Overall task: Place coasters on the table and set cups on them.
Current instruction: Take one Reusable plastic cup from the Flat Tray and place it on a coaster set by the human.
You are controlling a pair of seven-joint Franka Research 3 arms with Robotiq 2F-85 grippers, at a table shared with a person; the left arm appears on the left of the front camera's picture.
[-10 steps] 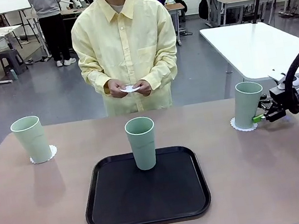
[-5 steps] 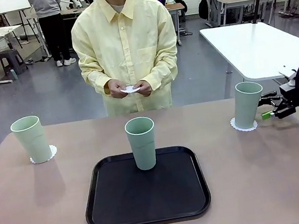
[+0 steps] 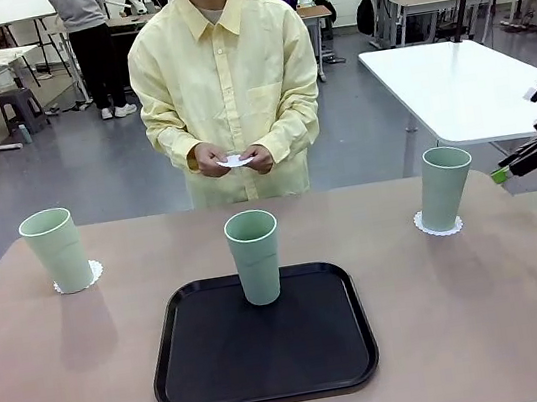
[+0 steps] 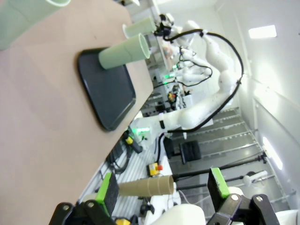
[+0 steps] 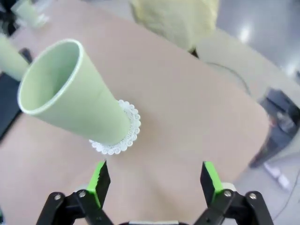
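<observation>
Three pale-green cups stand on the tan table (image 3: 487, 310). The left cup (image 3: 57, 251) rests on a coaster (image 3: 80, 281), and the right cup (image 3: 444, 187) rests on another coaster (image 3: 438, 227). The middle cup (image 3: 255, 255) stands on the black tray (image 3: 263, 348). At the far side, the person's hands hold a third coaster (image 3: 233, 160). My right gripper (image 3: 503, 171) hangs open to the right of the right cup, clear of it. In the right wrist view, the right gripper (image 5: 154, 180) faces that cup (image 5: 70, 96) and its doily (image 5: 119, 136). My left gripper (image 4: 161, 187) is open and holds nothing.
A white table (image 3: 458, 82) stands behind at the right. In the left wrist view, the tray (image 4: 105, 89) with its cup (image 4: 124, 50) lies sideways on the table (image 4: 42, 117). Bare tabletop lies in front of the tray and on both sides.
My right gripper has drawn back to the right and slightly up, away from the right cup. The cups, coasters and the person's hands have stayed put.
</observation>
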